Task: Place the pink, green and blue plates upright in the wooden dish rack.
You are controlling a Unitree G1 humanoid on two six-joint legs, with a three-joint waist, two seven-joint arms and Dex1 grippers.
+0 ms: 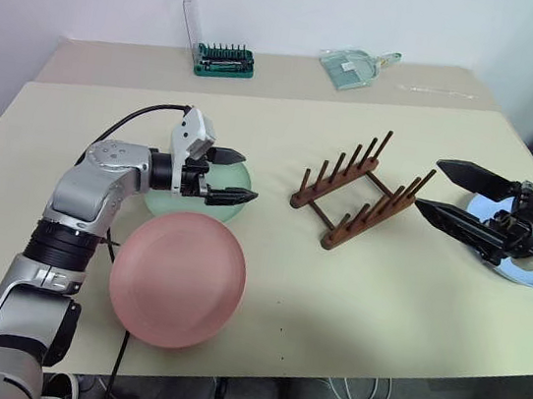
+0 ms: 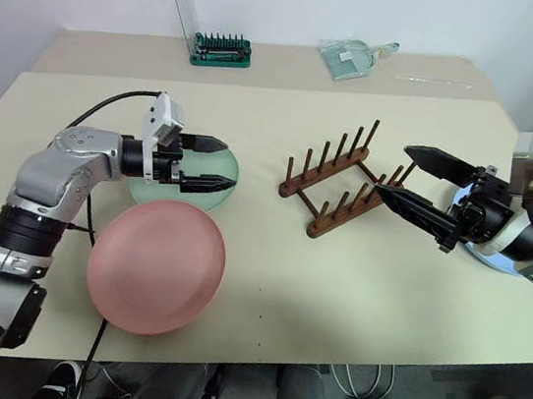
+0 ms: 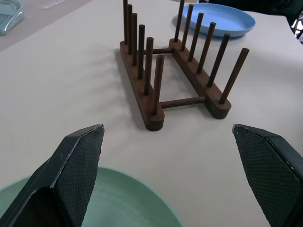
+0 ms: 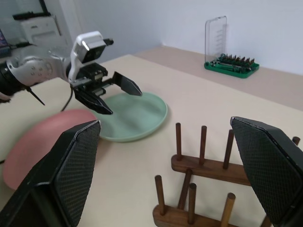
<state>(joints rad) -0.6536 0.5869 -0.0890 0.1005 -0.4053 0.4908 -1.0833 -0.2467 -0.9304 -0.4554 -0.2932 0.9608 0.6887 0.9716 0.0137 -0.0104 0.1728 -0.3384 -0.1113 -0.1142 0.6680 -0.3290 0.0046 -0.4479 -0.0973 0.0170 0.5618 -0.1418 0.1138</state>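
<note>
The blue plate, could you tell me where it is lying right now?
The blue plate lies flat on the table's right side, just beyond the wooden dish rack and beneath the open right gripper.

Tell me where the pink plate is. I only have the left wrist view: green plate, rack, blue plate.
Observer: The pink plate lies tilted on the table, on the robot's side of the green plate.
Operator: Right gripper?
Observer: The right gripper is open and empty. It hovers over the blue plate, its tips toward the rack.
Operator: Anything behind the rack?
Observer: A green bit holder stands at the far side of the table.
</note>
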